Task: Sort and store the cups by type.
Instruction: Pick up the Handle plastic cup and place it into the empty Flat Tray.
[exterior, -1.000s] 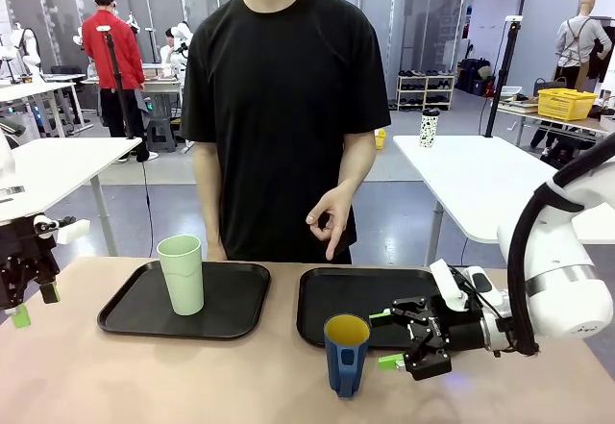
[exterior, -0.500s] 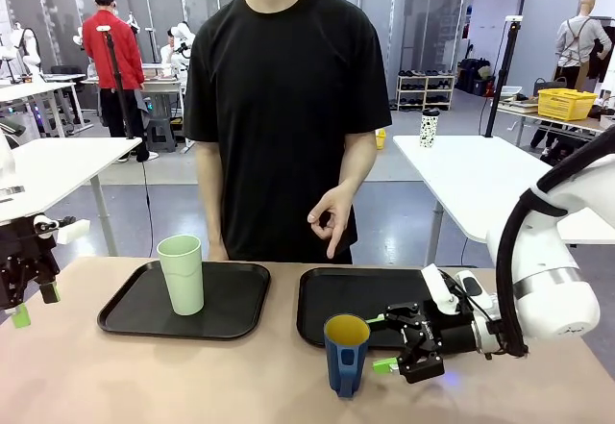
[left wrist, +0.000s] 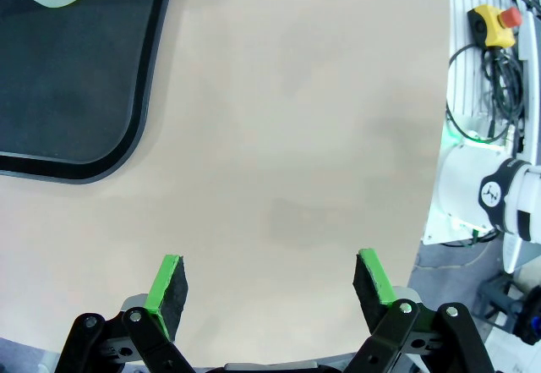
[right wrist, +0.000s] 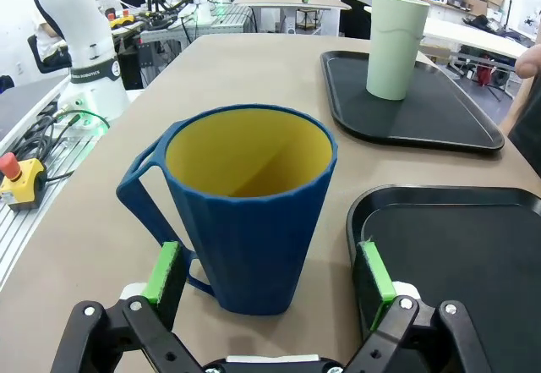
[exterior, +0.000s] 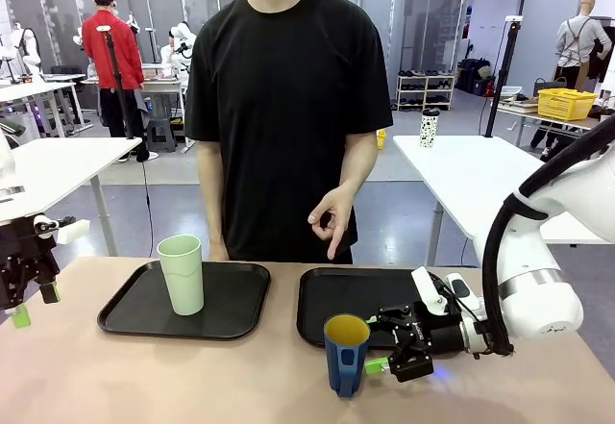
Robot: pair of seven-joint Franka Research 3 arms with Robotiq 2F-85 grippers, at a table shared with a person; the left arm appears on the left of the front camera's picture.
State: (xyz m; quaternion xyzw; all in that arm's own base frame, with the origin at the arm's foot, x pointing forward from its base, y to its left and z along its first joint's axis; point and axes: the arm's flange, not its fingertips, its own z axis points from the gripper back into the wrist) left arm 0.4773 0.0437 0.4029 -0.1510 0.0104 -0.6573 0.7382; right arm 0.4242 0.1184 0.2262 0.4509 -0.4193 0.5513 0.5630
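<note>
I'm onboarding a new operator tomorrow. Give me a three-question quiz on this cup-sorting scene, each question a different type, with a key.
1. True or false: the green tumbler stands upright on the left tray.
2. Multiple choice: the blue mug stands
A. on the right tray
B. on the bare table, in front of that tray
C. in the person's hand
3. Fill in: the right gripper is ____, its pads to either side of the mug without gripping it.

Key
1. True
2. B
3. open
</note>
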